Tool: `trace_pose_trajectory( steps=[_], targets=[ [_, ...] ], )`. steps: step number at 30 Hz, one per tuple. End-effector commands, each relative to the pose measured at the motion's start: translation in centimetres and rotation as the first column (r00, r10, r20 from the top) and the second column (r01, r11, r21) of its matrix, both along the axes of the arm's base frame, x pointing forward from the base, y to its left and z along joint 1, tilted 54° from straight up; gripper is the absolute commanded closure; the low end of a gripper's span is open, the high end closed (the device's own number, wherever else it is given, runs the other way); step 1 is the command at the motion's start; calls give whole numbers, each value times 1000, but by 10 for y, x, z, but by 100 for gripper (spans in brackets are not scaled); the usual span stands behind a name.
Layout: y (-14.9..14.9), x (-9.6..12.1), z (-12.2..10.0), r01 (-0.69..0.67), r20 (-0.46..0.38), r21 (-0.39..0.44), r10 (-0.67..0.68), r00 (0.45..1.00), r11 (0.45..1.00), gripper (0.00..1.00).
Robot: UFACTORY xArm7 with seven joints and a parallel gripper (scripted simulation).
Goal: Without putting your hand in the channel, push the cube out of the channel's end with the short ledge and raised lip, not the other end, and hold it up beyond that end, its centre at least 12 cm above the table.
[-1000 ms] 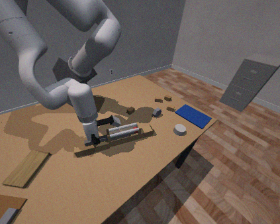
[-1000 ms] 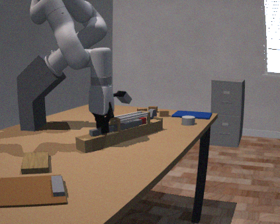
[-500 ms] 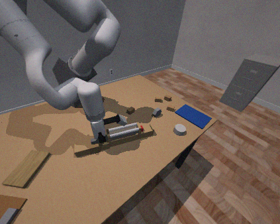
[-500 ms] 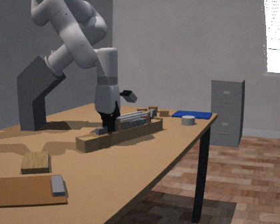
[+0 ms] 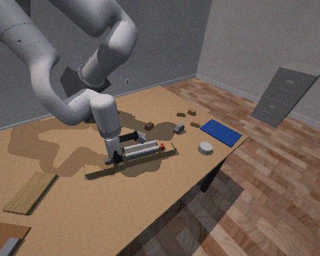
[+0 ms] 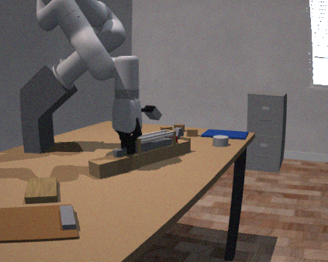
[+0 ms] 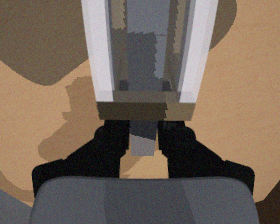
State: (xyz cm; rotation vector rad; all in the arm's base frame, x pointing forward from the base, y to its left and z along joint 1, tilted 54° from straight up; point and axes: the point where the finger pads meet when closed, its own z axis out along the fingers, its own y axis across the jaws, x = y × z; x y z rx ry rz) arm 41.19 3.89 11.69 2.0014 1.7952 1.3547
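Note:
A channel with pale walls [image 5: 141,148] [image 6: 156,136] [image 7: 94,30] sits on a long wooden base [image 5: 103,172] [image 6: 105,167] in the middle of the table. A small red cube [image 5: 162,146] [image 6: 176,134] shows at the channel's far end, just before the raised lip [image 5: 173,146]. My gripper [image 5: 116,159] [image 6: 129,147] [image 7: 143,139] stands over the base at the channel's near end, outside the walls. It is shut on a grey stick [image 7: 143,63] that reaches forward into the channel. The stick's back end [image 5: 109,161] [image 6: 119,153] pokes out behind the fingers. The cube is hidden in the wrist view.
A blue mat [image 5: 221,132] [image 6: 225,133], a grey puck [image 5: 206,148] [image 6: 220,140], a grey cylinder [image 5: 179,129] and small brown blocks [image 5: 149,126] lie beyond the lip end. A wooden plank [image 5: 30,192] [image 6: 41,190] and a brown board [image 5: 4,231] [image 6: 24,222] lie at the near left.

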Motion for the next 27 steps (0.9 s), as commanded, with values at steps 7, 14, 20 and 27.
trace_pose_trajectory(
  steps=[7, 14, 20, 27],
  targets=[
    [0, 0, 1, 0, 1, 0, 0, 1000, 1000, 62],
    [0, 0, 1, 0, 1, 0, 0, 1000, 1000, 62],
    [0, 0, 1, 0, 1, 0, 0, 1000, 1000, 62],
    [0, 0, 1, 0, 1, 0, 0, 1000, 1000, 62]
  ],
)
